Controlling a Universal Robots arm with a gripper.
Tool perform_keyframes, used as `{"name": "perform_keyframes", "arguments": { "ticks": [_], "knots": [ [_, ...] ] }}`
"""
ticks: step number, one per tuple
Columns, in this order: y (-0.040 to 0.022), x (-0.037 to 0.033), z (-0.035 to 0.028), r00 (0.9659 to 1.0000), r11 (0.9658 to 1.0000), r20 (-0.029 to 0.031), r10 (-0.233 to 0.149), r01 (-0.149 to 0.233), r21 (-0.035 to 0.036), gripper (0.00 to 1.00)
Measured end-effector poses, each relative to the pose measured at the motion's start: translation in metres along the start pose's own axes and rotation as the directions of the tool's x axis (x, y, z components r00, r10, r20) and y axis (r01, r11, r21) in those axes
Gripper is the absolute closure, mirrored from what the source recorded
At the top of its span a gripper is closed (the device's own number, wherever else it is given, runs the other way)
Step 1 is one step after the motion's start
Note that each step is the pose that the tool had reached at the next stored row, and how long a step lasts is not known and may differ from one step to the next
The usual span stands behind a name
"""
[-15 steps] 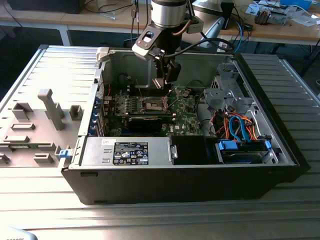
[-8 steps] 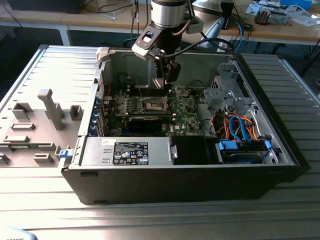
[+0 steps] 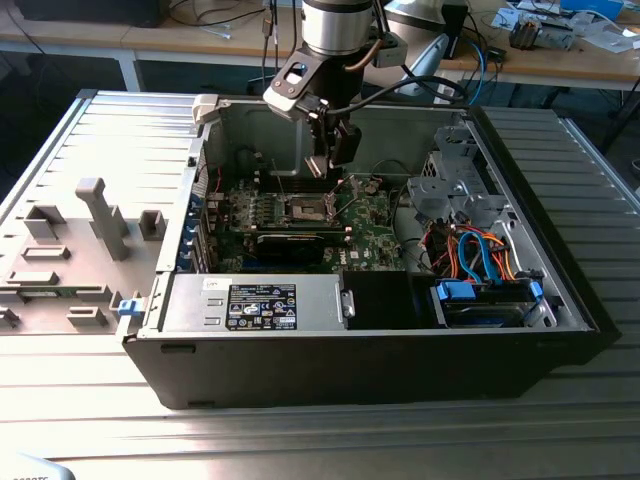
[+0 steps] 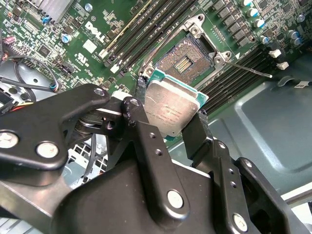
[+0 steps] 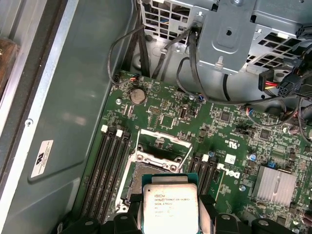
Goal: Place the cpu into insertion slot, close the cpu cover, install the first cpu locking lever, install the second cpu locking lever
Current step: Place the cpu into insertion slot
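Exterior view: my gripper (image 3: 335, 150) hangs inside the computer case (image 3: 560, 300), above the motherboard (image 3: 370, 230). Second wrist view: my fingers (image 4: 197, 134) clamp the cpu (image 4: 170, 109) by its edges, over the bare socket (image 4: 187, 58). First wrist view: the cpu cover (image 5: 163, 139) stands open beyond the socket.

cpu (image 4: 171, 109): dull silver metal | fingers (image 4: 148, 146): matt black | motherboard (image 5: 204, 117): glossy green

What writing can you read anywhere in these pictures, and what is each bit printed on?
Small silver-grey square cpu, clamped in the black gripper: fine print, too small to read.
Black label on long grey power supply box: too small.
White sticker on grey-green case wall: blurred.
Green motherboard: white maker's logo, left unquoted.
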State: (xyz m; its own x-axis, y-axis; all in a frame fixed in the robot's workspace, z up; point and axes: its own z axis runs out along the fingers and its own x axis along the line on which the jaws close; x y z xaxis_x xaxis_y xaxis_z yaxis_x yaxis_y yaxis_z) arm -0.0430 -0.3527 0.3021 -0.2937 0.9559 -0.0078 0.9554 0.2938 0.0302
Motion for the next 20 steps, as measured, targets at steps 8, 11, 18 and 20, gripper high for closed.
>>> {"name": "perform_keyframes", "arguments": {
  "ticks": [8,11,18,20],
  "knots": [
    [0.0000,0.0000,0.0000,1.0000,1.0000,0.0002,0.008,-0.008,0.0000,0.45],
    [0.0000,0.0000,0.0000,0.9999,0.9999,0.0004,0.011,-0.011,0.0001,0.45],
    [0.0000,0.0000,0.0000,0.9999,0.9999,0.0005,0.017,-0.017,0.0001,0.45],
    [0.0000,0.0000,0.0000,0.9998,0.9998,0.0006,0.020,-0.020,0.0001,0.45]
  ]
}}
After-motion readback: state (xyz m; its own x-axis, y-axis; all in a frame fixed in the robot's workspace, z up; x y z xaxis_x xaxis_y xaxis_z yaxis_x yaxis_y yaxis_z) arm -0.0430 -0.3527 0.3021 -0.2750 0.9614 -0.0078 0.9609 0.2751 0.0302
